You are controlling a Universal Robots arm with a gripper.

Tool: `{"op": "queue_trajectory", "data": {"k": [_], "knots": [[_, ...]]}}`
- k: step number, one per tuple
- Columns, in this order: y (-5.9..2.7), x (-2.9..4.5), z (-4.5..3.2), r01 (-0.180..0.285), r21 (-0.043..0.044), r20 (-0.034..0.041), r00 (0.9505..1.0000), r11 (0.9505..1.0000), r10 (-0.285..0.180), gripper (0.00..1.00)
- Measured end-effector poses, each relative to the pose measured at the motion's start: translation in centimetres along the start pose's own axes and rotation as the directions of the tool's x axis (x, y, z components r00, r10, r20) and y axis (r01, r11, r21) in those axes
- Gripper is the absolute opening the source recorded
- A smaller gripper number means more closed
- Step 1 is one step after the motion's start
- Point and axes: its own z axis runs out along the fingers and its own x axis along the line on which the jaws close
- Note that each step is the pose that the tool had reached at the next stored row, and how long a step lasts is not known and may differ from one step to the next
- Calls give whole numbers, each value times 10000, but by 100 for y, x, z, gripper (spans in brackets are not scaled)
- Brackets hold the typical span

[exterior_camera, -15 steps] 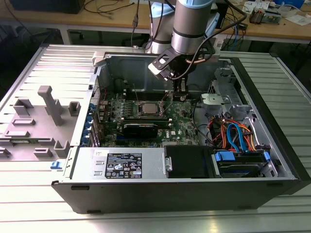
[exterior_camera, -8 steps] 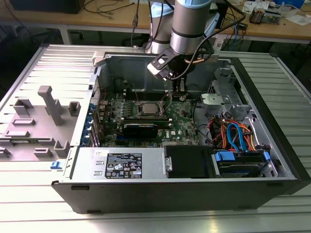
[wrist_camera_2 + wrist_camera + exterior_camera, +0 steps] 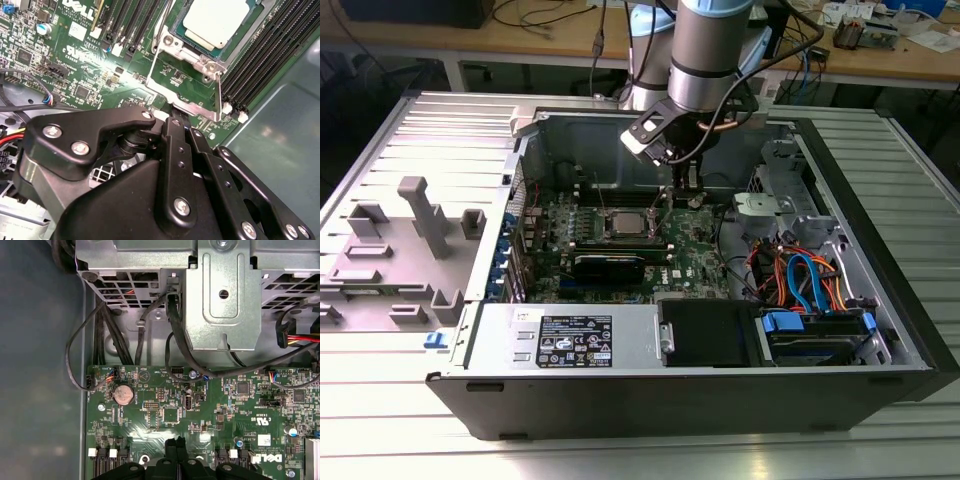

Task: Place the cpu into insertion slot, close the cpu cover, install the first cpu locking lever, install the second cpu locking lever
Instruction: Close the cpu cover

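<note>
Exterior view
- Arm: reaches down into the open case (image 3: pixel 590 140).
- Gripper (image 3: pixel 687 178): low over the board (image 3: pixel 695 265), near the slot (image 3: pixel 602 226), on the exterior view's right of it.
- Cpu (image 3: pixel 625 222): flat in the slot, metal top up.

Second wrist view
- Cpu (image 3: pixel 215 20): seated, edges parallel to the memory slots (image 3: pixel 260 65). It is square, so it has no long axis.
- Cover (image 3: pixel 192 52): appears down around the cpu, probably to clamp it.
- Lever (image 3: pixel 218 97): thin wire, long axis along 1 side of the slot.
- Gripper (image 3: pixel 175 119): tips just beside the lever's bent end; contact cannot be told.

First wrist view
- Gripper (image 3: pixel 176 441): narrow, its 2 fingers (image 3: pixel 170 452) pressed together with nothing seen between them.
- Reason, as judged: a narrow tip fits the tight space beside the slot and can bear on a thin wire.
- Tips: low over the board (image 3: pixel 165 415), well apart from the coin cell (image 3: pixel 123 394).
</note>
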Motion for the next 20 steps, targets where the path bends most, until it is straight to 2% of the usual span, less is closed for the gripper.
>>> {"op": "queue_trajectory", "data": {"k": [9, 15, 20], "knots": [[-43, 0, 0, 0, 0, 0, 10000, 10000, 0, 11], [-137, 2, -1, 1, 0, 0, 10000, 10000, -1, 11], [-174, 2, -1, 0, -1, 0, 10000, 10000, 0, 11]]}}
